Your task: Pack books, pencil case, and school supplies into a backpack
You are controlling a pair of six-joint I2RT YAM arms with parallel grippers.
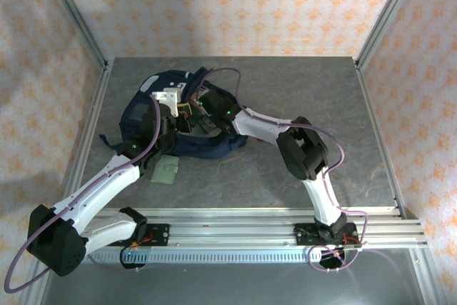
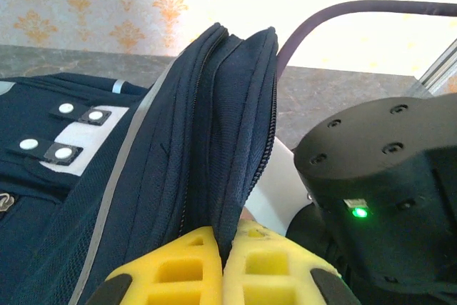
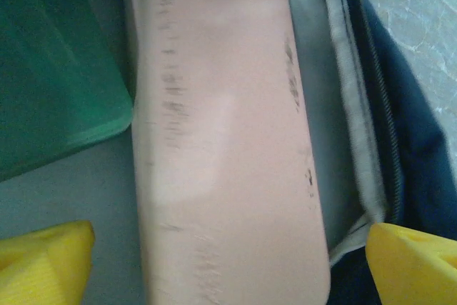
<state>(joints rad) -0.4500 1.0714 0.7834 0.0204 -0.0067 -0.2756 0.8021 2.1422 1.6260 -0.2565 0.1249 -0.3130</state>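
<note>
Pencil case (image 3: 221, 141) beside backpack (image 3: 418, 162) rim, right end effector (image 3: 228, 262) splayed wide

The navy backpack (image 1: 139, 116) is lying open left of centre. The pale pink pencil case (image 3: 221, 133) is lying inside it, beside a dark green item (image 3: 50, 69), apparently flat. The pale green wallet (image 1: 168, 171) is lying outside, at its near side.

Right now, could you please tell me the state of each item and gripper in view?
backpack: open, edge held up.
left gripper: shut on the backpack's edge.
pencil case: lying inside the backpack, ungripped.
right gripper: open over the pencil case.
green rectangle: inside, beside the pencil case.
pale green wallet: on the table, unpacked.
</note>
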